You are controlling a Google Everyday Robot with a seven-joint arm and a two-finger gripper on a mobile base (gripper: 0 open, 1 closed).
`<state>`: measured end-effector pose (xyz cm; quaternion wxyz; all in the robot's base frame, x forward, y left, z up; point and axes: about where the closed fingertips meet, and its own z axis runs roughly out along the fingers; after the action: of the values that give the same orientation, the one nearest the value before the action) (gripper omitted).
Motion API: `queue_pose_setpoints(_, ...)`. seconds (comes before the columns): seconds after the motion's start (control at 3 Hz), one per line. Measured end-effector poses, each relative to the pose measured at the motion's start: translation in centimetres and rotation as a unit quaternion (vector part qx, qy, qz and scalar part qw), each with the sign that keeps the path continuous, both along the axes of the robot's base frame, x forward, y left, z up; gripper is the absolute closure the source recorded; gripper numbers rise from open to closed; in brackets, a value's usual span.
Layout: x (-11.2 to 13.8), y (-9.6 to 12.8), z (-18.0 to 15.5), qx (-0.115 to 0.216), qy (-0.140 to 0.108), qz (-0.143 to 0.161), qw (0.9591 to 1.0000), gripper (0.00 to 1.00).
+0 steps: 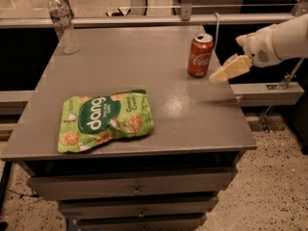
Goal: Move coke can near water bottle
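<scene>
Red coke can [200, 55] stood upright at the right rear of the grey table [144, 57], well apart from the water bottle [62, 22] at the left rear corner; gripper [226, 71] hung just right of the can, level with its body, presumably for a side grasp; it held nothing; how far open, cannot tell.

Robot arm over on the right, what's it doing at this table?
A white robot arm extends from the right, its gripper hovering close beside a small red-orange Coca-Cola can near the grey table's right edge. The can is not picked up. The tall clear plastic water bottle stands at the far left corner, well apart. A green snack bag lies near the front.
</scene>
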<state>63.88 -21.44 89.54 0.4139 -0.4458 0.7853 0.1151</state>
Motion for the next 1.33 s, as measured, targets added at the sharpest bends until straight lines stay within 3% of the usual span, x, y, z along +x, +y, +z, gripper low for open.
queue_pose_setpoints(0.33, 3.4, 1.8, -0.6, 0.083, -0.033, 0.014, 0.9959, 0.00)
queue_pose_setpoints(0.67, 6.1, 3.7, -1.1, 0.139, -0.059, 0.031, 0.9880, 0.00)
queue_pose_setpoints(1.0, 7.4, 4.8, -1.5, 0.173, -0.071, 0.041, 0.9816, 0.16)
queue_pose_setpoints(1.33, 8.0, 5.6, -1.2, 0.192, -0.080, 0.048, 0.9770, 0.39)
